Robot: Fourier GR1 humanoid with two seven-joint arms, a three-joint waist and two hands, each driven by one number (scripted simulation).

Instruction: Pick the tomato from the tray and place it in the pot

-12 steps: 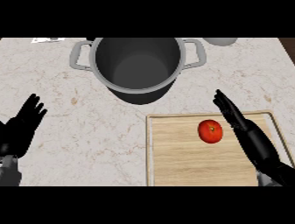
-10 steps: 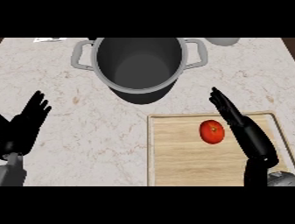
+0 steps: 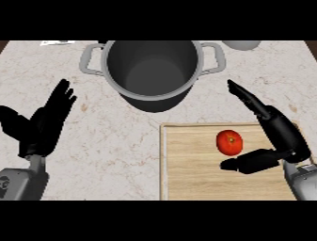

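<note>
1. Progress: early. Tomato (image 3: 230,142) sits on the wooden tray (image 3: 195,179), right side of the counter (image 3: 119,155), not lifted. No grasp yet.
2. Right hand (image 3: 275,134) is over the tray, just right of the tomato. Fingers straight and together, pointing far-left toward the pot; thumb spread out below the tomato on the near side. Tomato lies in the open gap between thumb and fingers. Can't tell if anything touches it; looks apart.
3. Left hand (image 3: 39,124) is at the left over bare counter, open, fingers straight and slightly fanned, thumb out. Moving forward and to the right, well apart from everything.
4. Pot (image 3: 154,70) is at the far centre, upright, no lid, inside looks empty. It sits beyond the tray's far-left corner.
5. Left to do, by my read: close the right hand on the tomato, lift, carry far-left over the pot rim, release inside.
6. Counts: 1 tomato, 1 tray, 1 pot with 2 side handles, 2 hands.
7. Extras: 1 pale rounded object (image 3: 241,44) at the far edge, right of the pot, partly cut off; can't identify it.
</note>
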